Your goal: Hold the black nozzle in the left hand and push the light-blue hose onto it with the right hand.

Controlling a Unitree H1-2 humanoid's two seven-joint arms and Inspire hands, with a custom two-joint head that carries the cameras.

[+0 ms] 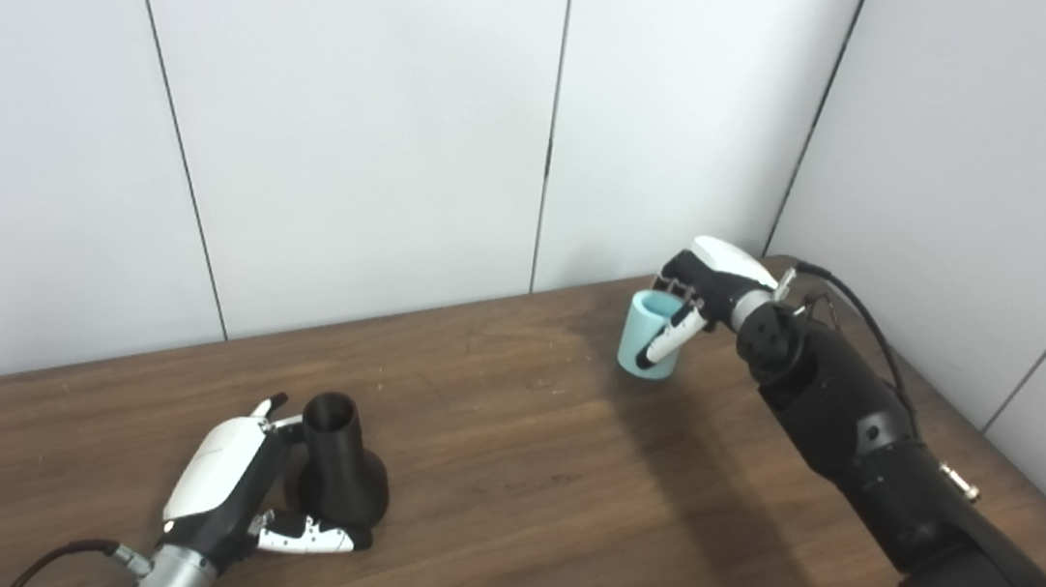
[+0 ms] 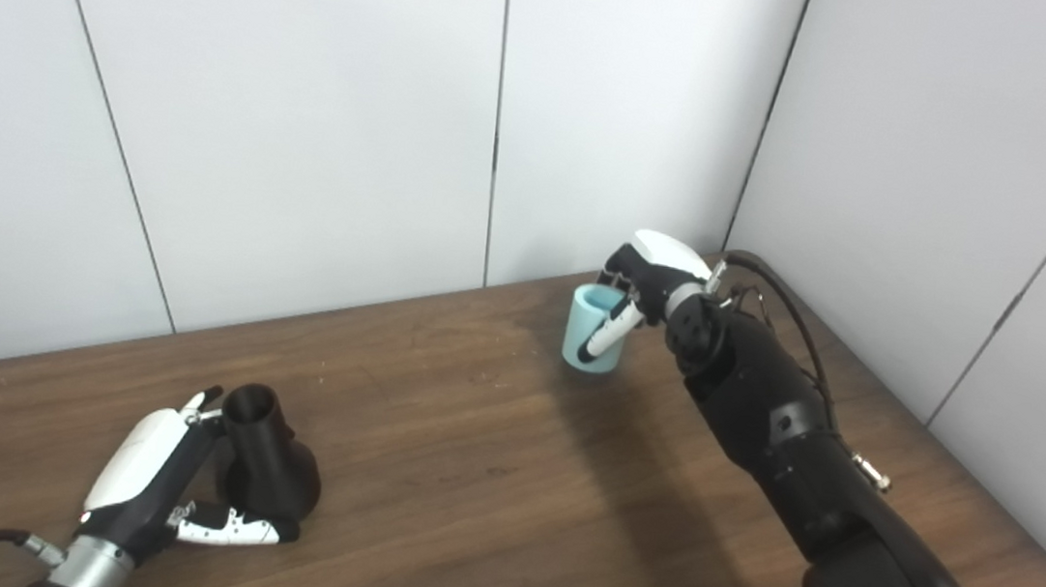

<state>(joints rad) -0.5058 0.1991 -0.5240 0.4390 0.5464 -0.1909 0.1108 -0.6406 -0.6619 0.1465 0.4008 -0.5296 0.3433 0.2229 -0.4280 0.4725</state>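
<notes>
Left eye view: 1 black nozzle (image 1: 338,464) upright on desk (image 1: 503,486), near-left; left robot hand (image 1: 235,487) cupped round it, thumb beside the base. Judged step: secure both grips; keep nozzle mouth up and steady.

Right eye view: 1 light-blue hose (image 2: 593,330), short piece, far side, well apart from nozzle; right robot hand (image 2: 646,282) wrapped round it. Align bores before pushing.

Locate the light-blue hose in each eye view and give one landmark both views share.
Left eye view: light-blue hose right of centre, at the table's far edge, right hand around it.
Right eye view: hose just right of centre.
Shared landmark: black nozzle at lower left.
</notes>
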